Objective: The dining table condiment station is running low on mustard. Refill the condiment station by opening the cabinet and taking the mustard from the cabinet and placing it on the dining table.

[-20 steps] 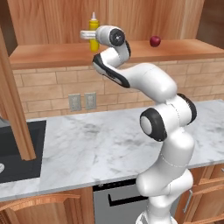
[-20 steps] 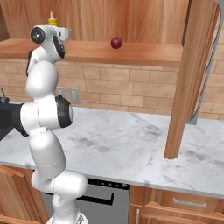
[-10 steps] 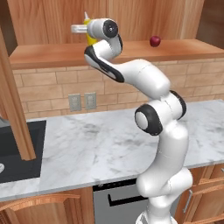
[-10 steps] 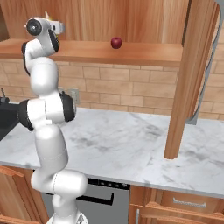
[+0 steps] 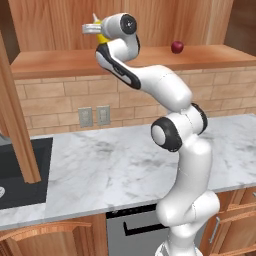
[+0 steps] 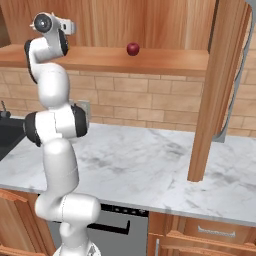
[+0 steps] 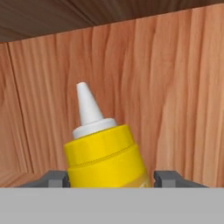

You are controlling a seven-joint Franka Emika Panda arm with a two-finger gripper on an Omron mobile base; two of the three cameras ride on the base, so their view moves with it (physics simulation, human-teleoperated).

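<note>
While you are reading the left base view, note that the arm is reaching up and to the left into the cabinet [image 5: 60, 30], whose doors are standing open. The end effector [image 5: 96, 31] is sitting at the level of the cabinet's lower shelf [image 5: 55, 62], with the mustard [image 5: 103, 37] showing as a small patch of yellow against the wrist housing.

In the hand view, the mustard [image 7: 105, 155] is sitting between the two fingertips [image 7: 56, 179], one on each side of its yellow body. The fingers are pressing against the bottle, so the end effector is clamping the mustard. The bottle is leaning slightly, its white nozzle pointing up and a little to the left in that view, in front of the wooden back wall of the cabinet.

In the right base view, the end effector [image 6: 69, 26] is positioned at the left end of the shelf [image 6: 165, 60], and you cannot make out the bottle there. A small dark red fruit [image 6: 133, 48] is resting on the same shelf, well apart from the end effector to its right. An open cabinet door [image 6: 215, 95] is hanging edge-on over the marble tabletop [image 6: 150, 165]. A black sink [image 5: 20, 170] is set in the tabletop at the left.
</note>
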